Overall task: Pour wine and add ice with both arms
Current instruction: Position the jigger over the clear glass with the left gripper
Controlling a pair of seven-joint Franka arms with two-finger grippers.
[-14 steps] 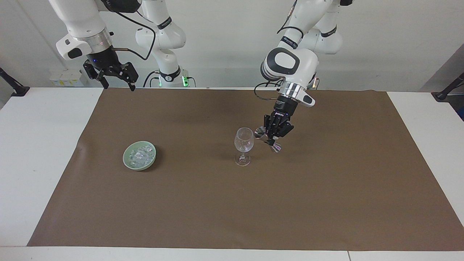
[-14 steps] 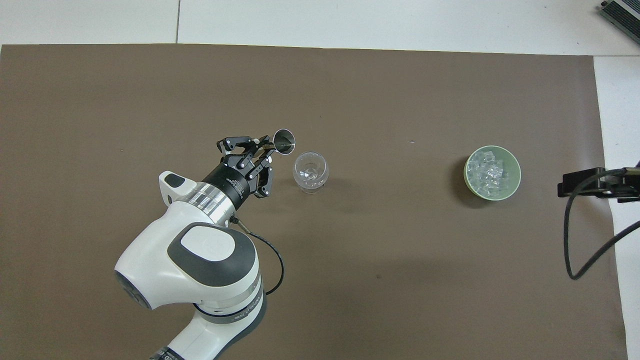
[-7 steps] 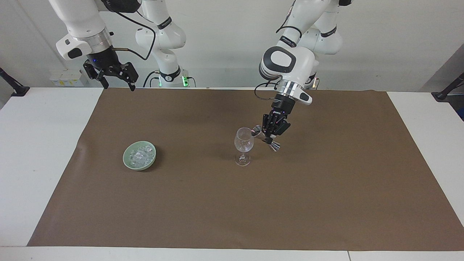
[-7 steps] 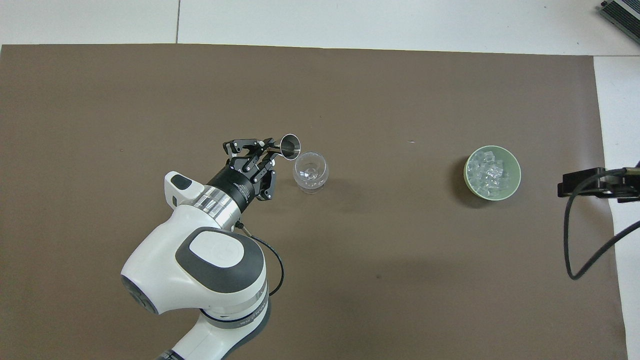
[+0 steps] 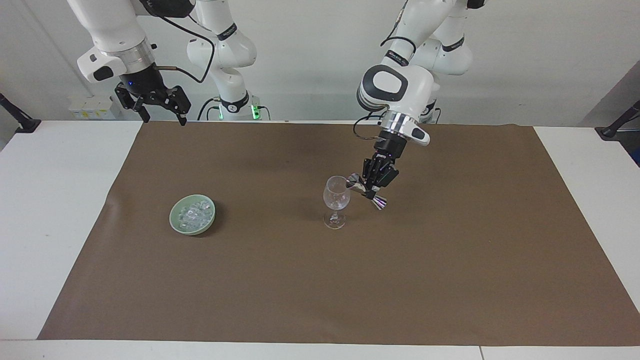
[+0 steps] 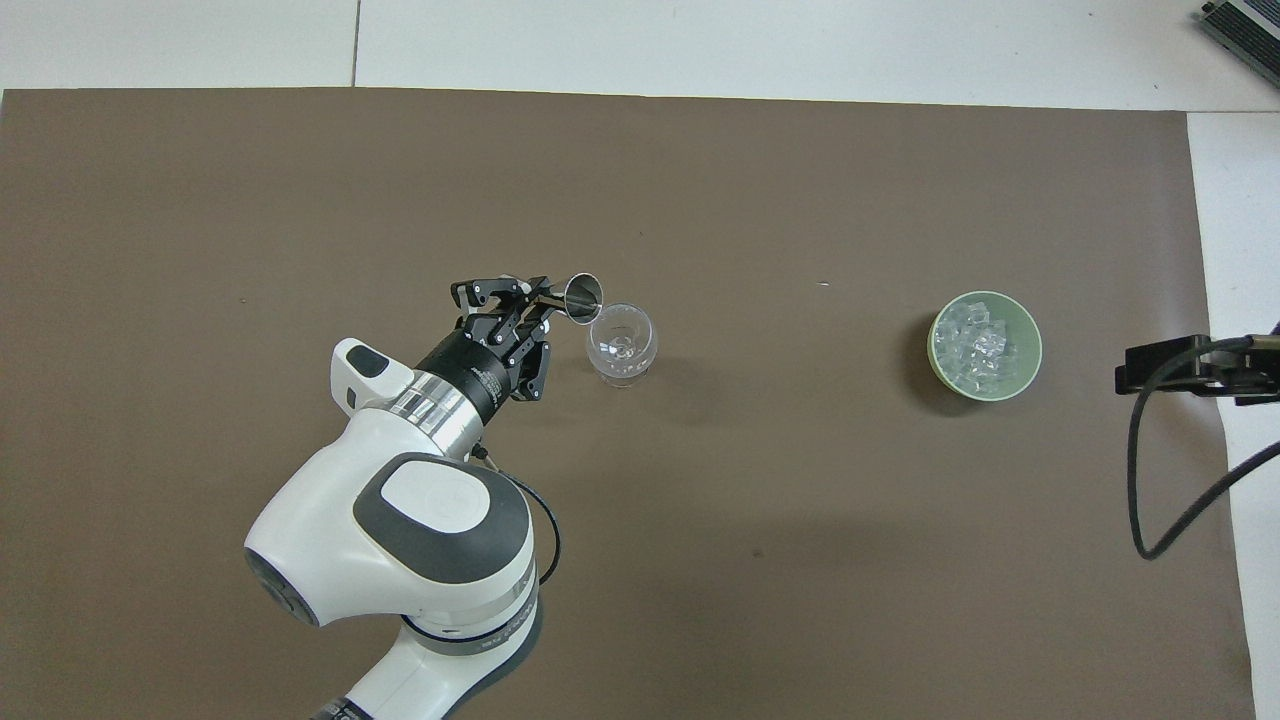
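Left arm: reaches down over the mat, wrist slanted toward the wine glass point(image 5: 336, 200).
Left gripper point(image 5: 370, 188): pinches a metal jigger point(image 5: 366, 191), tipped sideways, mouth at the glass rim.
Right gripper point(image 5: 159, 111): waits raised over the mat's side edge, fingers spread.
Ice point(image 5: 194, 214): in the green bowl point(image 5: 176, 224), toward the right arm's end.

Wine glass point(image 5: 336, 199) as landmark: left claw point(image 5: 370, 191) with tilted jigger point(image 5: 366, 192) crowds its left-arm side; toward green bowl point(image 5: 192, 214), mat point(image 5: 320, 280) lies open.
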